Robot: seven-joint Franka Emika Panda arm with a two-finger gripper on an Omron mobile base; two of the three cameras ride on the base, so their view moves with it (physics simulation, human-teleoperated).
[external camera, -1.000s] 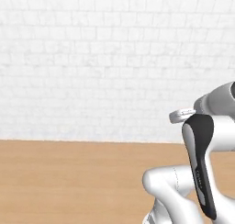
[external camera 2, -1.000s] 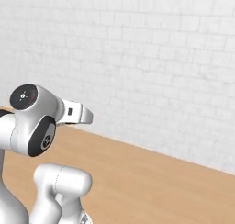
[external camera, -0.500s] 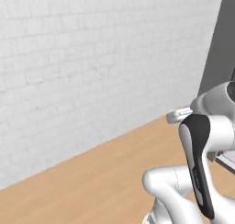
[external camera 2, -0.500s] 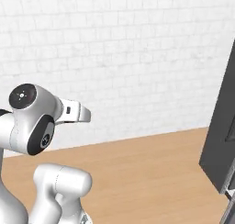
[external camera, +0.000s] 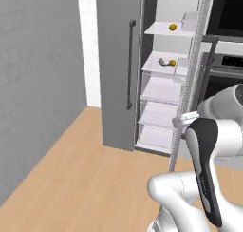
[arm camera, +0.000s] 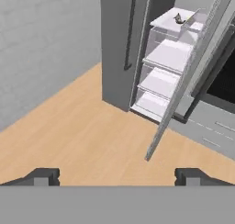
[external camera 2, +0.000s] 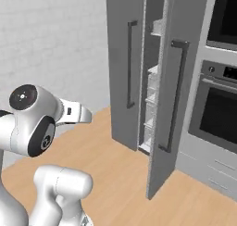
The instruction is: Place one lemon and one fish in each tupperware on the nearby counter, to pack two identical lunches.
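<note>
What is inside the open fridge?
The fridge holds white shelves: one lemon on the top shelf, another lemon beside a fish below. Its right door hides the rest.

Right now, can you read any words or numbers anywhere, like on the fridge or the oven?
No text can be read anywhere.
The oven has a small dark display strip at its top: too blurred to read.
The robot arm's round joint cap has a tiny mark: too small to read.
The open fridge, its shelves and doors: no labels.
</note>
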